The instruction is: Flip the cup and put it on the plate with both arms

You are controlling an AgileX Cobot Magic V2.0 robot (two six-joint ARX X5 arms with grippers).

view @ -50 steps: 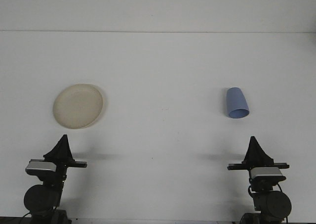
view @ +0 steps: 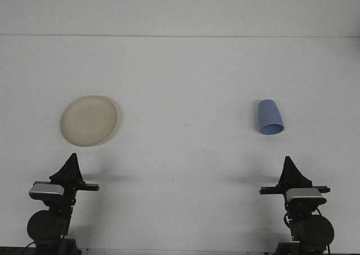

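A plain white counter (view: pixel 180 165) fills the front view, meeting a pale wall along a faint line near the top. Taking the middle of the counter as the centre of a clock face, a round, shallow, cream-coloured plastic plate (view: pixel 89 120) lies flat toward 9 o'clock, and a small light-blue plastic cup (view: pixel 269 117) sits toward 3 o'clock, well apart from the plate. The cup is on its side or steeply tipped, its narrower closed end pointing toward 12 o'clock and its wider rim facing 6 o'clock, toward the camera; a soft shadow falls beside it on the counter. The two arms rest low at the near edge, the left one at about 7 o'clock and the right one at about 5 o'clock. The left tool (view: pixel 71 159) shows as a dark tapering point rising above a grey bracket, directly at 6 o'clock from the plate and clear of it. The right tool (view: pixel 289 162) has the same dark pointed shape and stands at 6 o'clock from the cup, with bare counter between them. Both tools come to a single closed tip with their fingers pressed together, and neither has hold of anything.
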